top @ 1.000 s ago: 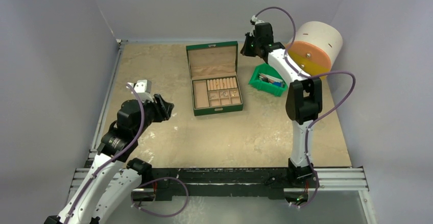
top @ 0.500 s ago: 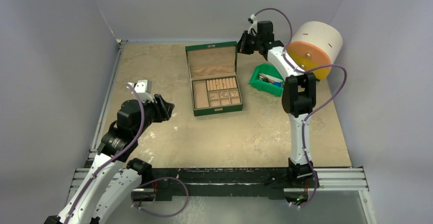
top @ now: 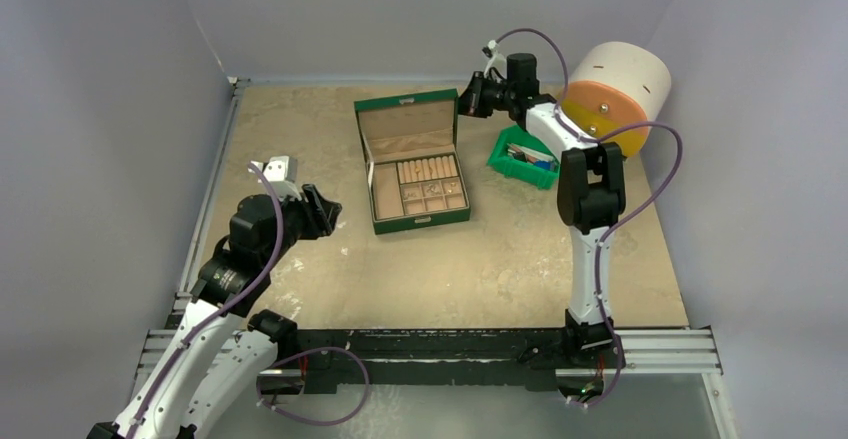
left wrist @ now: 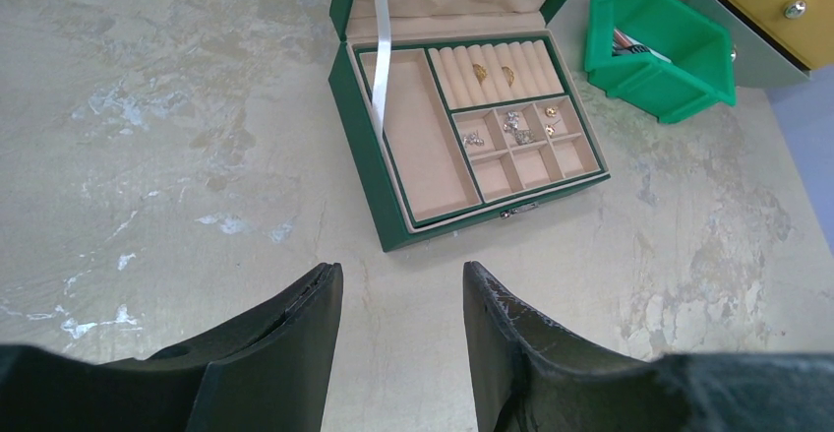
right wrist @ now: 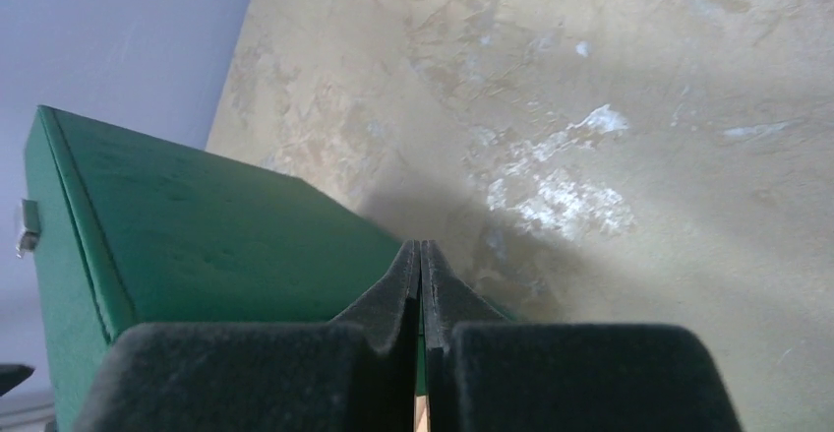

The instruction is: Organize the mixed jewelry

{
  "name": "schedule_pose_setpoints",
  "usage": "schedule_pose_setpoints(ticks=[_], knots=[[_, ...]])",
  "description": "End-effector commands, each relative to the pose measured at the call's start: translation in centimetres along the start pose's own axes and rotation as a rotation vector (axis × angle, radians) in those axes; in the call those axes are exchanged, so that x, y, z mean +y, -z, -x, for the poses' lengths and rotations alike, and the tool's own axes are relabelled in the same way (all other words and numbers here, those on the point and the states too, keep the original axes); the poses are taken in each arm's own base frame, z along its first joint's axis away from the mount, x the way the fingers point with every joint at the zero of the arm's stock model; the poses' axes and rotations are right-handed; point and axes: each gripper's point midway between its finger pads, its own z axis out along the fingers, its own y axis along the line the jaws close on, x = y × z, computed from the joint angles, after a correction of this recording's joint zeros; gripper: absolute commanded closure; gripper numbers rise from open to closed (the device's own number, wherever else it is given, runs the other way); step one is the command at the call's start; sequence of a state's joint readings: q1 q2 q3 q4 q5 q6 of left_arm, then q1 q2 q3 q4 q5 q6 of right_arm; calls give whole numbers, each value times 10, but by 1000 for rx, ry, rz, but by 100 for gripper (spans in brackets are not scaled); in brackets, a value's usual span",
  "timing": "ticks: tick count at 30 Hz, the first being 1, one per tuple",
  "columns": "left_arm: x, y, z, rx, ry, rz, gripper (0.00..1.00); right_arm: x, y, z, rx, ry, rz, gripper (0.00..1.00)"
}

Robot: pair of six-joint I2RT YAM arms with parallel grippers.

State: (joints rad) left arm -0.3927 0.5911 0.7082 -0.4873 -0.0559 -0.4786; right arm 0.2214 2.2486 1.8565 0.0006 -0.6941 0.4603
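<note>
The green box (top: 372,209) stands open at mid-table, its lid (top: 405,124) upright. In the left wrist view its tan compartments (left wrist: 398,137) hold small jewelry: gold rings (left wrist: 479,72) in the ring rolls, and silvery pieces (left wrist: 513,129) and a small gold piece (left wrist: 550,112) in the small cells. My right gripper (top: 466,102) is shut, at the lid's upper right corner. In the right wrist view the gripper (right wrist: 421,247) lies against the lid's green back (right wrist: 197,245). My left gripper (top: 322,211) is open and empty, left of the box, seen in its own view (left wrist: 401,279) above bare table.
A green plastic bin (top: 525,156) with small items sits right of the box, also in the left wrist view (left wrist: 659,53). A white cylinder with an orange face (top: 615,94) stands at the back right. A white ribbon (left wrist: 381,48) hangs from the lid.
My right gripper has moved left against the lid's corner, and the green box has slid and turned a little to the left. The left arm has not moved.
</note>
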Motion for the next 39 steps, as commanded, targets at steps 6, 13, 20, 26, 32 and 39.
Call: schedule_pose_setpoints(ticks=[6, 13, 20, 26, 32, 39], knots=[[-8, 3, 20, -64, -1, -30, 52, 82, 40, 28, -60, 154, 215, 100], [-8, 4, 20, -67, -1, -30, 52, 94, 51, 21, -69, 168, 243, 100], [-8, 2, 19, -59, -2, -29, 52, 99, 60, 7, -73, 143, 266, 100], [-8, 1, 18, -54, -2, -28, 52, 101, 74, -13, -89, 115, 253, 100], [-7, 0, 17, -49, -2, -28, 52, 108, 91, -18, -94, 146, 183, 100], [-6, -1, 17, -49, -1, -23, 52, 118, 98, -32, -70, 185, 62, 100]])
